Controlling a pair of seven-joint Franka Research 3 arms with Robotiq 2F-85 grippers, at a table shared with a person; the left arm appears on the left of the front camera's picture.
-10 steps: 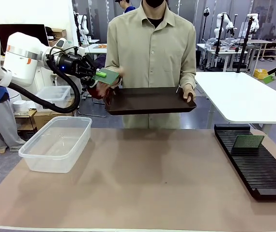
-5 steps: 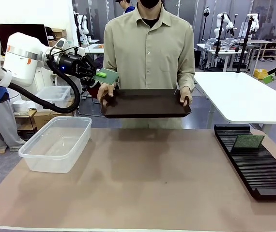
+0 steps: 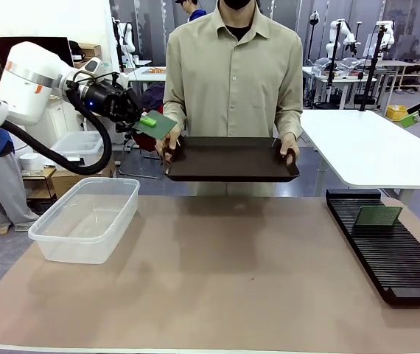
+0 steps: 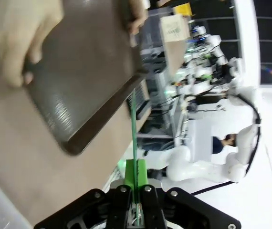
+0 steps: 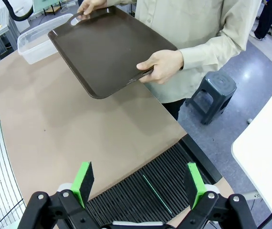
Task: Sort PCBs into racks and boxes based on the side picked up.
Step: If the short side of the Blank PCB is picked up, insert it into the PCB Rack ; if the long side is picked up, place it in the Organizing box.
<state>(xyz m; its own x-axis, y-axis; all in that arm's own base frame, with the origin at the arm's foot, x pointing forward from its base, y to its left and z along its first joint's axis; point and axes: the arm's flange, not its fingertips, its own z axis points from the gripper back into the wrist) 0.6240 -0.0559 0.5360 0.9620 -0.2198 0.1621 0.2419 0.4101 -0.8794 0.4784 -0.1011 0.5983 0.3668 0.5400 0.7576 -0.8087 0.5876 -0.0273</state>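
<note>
Two arms are working at one brown table (image 3: 217,287), across which a person (image 3: 232,66) is standing and holding a dark brown tray (image 3: 232,158) level in both hands, one hand (image 3: 170,144) at the tray's left end and the other hand (image 3: 291,151) at its right end. On the table's left part a clear tub (image 3: 85,219) is sitting open, and along the right edge a long black slotted rack (image 3: 387,247) is lying with one green PCB (image 3: 376,216) standing in its far slots. From the picture's left the white left arm (image 3: 29,88) is reaching across at about the person's chest height, wrist roughly horizontal, and its left gripper (image 3: 138,118) is keeping its jaws closed on a second PCB (image 3: 156,125), which is hanging in the air just beside the tray's left end, above and beyond the tub. In the left wrist view that board (image 4: 134,138) is appearing edge-on as a thin green line between the green pads. High over the rack, the right gripper (image 5: 138,183) is pointing at a slant, about halfway between straight down and level, with its jaws spread wide and nothing between them.
</note>
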